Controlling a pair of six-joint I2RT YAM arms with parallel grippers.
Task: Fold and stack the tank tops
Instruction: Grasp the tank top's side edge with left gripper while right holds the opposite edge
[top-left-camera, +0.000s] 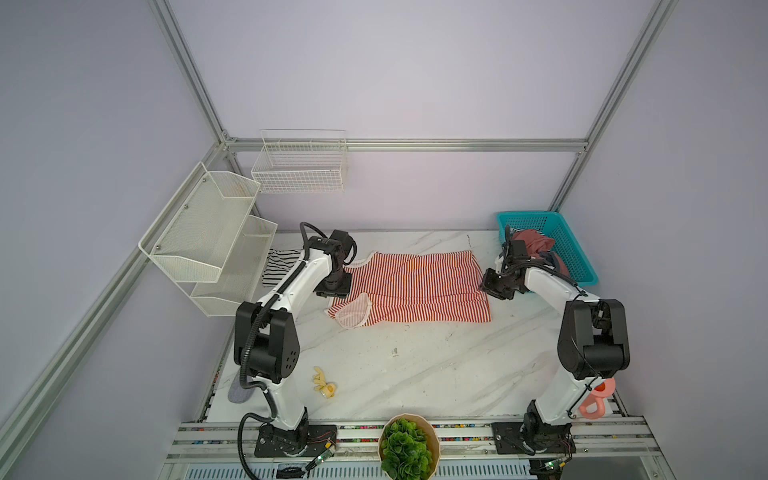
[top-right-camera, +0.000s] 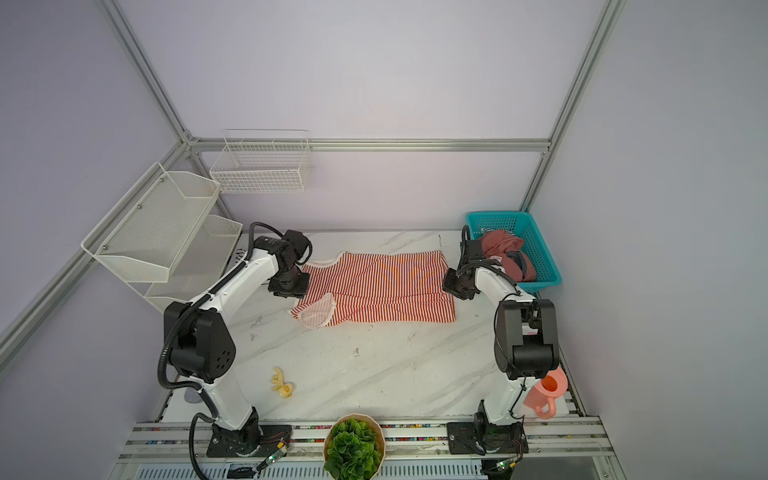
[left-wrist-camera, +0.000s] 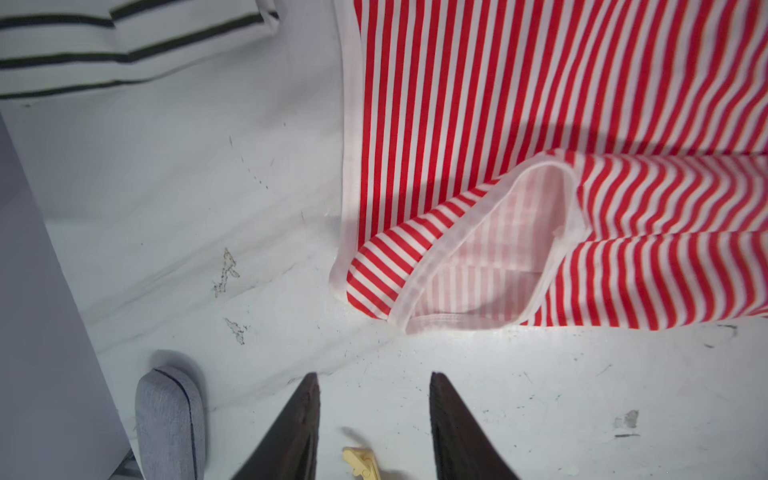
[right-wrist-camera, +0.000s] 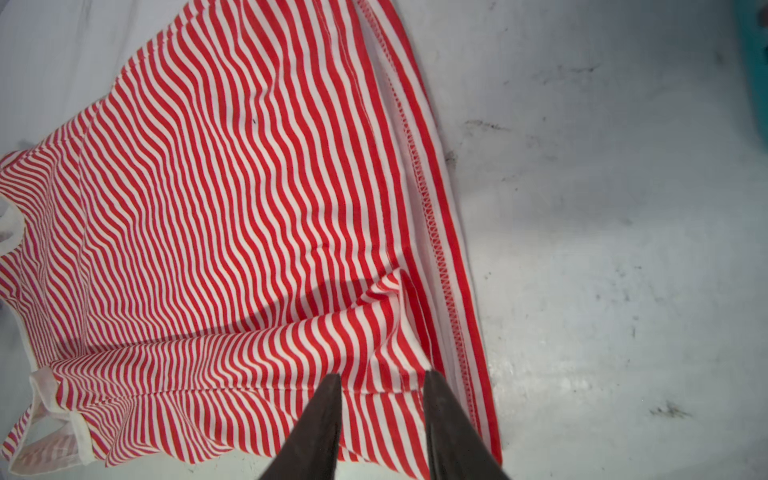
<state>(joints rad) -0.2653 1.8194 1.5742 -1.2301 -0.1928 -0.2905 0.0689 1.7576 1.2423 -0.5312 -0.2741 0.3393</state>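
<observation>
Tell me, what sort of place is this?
Probably a robotics test cell staged as a laundry corner: a left arm and right arm mounted at a marble-look table, an aluminium frame around it, and a striped tank top spread near a teal basket of clothes.

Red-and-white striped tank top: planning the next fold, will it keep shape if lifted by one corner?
Probably not: the red-and-white striped tank top lies rumpled, so it likely droops. Probably light, thin: stripes show through at its armhole.
</observation>
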